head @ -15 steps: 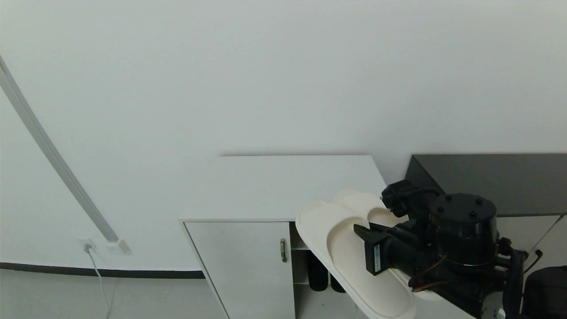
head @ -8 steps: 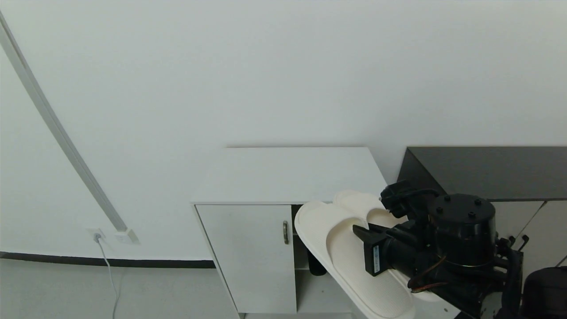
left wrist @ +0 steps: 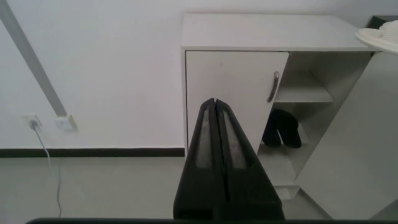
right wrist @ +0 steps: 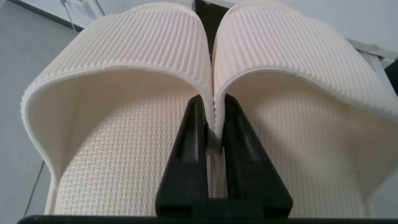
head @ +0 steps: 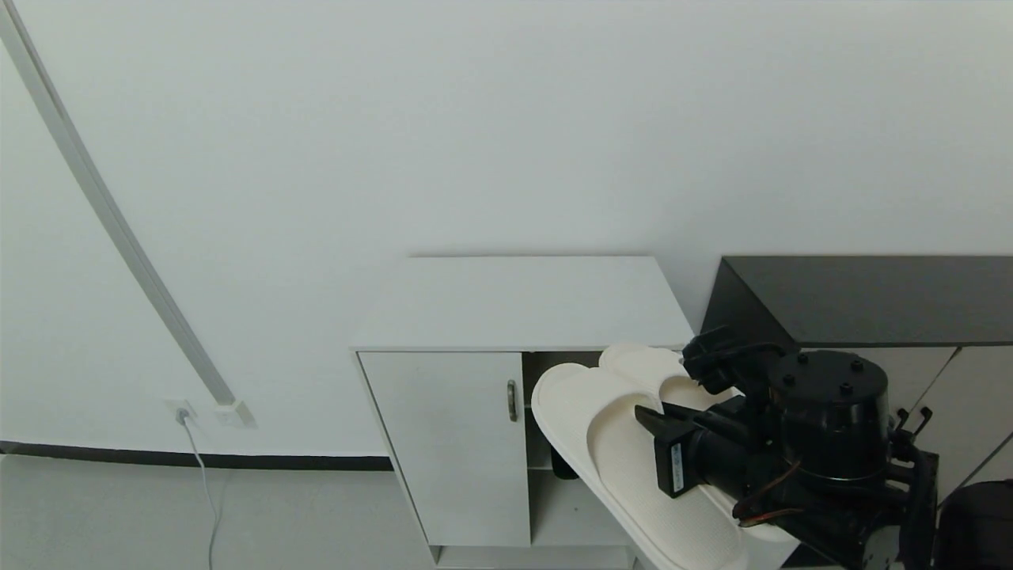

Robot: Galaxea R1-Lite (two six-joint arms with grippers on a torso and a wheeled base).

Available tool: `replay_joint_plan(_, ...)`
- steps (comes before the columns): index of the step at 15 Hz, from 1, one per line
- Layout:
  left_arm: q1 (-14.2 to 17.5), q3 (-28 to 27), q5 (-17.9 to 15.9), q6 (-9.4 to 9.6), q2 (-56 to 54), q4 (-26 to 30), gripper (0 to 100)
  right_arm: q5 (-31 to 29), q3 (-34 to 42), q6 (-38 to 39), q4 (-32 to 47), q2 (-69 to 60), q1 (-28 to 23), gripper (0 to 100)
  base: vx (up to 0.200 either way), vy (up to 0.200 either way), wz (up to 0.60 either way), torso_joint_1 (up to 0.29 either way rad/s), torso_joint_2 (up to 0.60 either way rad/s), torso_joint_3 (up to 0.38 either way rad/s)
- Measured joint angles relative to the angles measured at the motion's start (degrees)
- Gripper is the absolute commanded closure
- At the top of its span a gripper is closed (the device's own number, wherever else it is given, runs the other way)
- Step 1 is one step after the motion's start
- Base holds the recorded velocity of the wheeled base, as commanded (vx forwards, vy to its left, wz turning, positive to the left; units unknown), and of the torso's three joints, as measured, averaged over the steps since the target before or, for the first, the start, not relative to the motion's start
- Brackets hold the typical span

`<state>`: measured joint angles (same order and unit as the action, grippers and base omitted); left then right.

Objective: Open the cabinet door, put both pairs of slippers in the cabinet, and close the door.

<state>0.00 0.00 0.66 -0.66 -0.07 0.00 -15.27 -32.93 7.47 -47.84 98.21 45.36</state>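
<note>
— Where's the cream pair?

— The cream slippers [head: 609, 443] are up in the air, side by side, soles down, toes pointing to about 11 o'clock in the head view. The right end effector [right wrist: 210, 109] is clenched on them: one finger inside each slipper, pinching the two inner walls together.

— And the cabinet?

— The white cabinet [head: 522, 301] stands against the wall [head: 506, 119]. Its left door [head: 451, 443] is flat shut, with the handle [head: 511, 400] on its 3 o'clock edge. The right door [left wrist: 354, 149] is swung out, so that half is open.

— Anything inside?

— The black slippers [left wrist: 283, 129], in the compartment under the shelf [left wrist: 305, 94], close to the middle partition. Whether they lean on the back panel I cannot tell. I can see nothing lying on the shelf itself.

— How near are the cream ones to the opening?

— In the head view their toes overlap the open half, just below the top's front edge. How far out in front they hang I cannot tell.

— The other arm?

— The left end effector [left wrist: 214, 106] is pressed closed on nothing, facing the shut door from well back.

— What hems it in?

— A dark cabinet [head: 863, 301] at 3 o'clock of the white one, close beside it. At 9 o'clock there's floor [head: 198, 514] and a wall socket [head: 184, 412] with a cable [head: 207, 507] hanging down.
</note>
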Motion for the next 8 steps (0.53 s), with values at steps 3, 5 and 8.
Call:
replay_joint_plan(3, 0.00, 0.00, 0.02, -0.02, 0.00, 0.00, 100, -0.07, 0.05, -0.26, -0.01, 0.06, -0.11, 100, 0.000, 0.000, 0.00, 0.000, 0.00, 0.000)
replay_joint_plan(5, 0.00, 0.00, 0.02, 0.00, 0.00, 0.00, 100, 0.00, 0.13, -0.63, -0.04, 0.20, 0.00, 100, 0.000, 0.000, 0.00, 0.000, 0.00, 0.000)
replay_joint_plan(8, 0.00, 0.00, 0.00, 0.00, 0.00, 0.00, 100, -0.02, 0.16, -0.72, -0.09, 0.27, 0.02, 100, 0.000, 0.000, 0.00, -0.068, 0.13, 0.081)
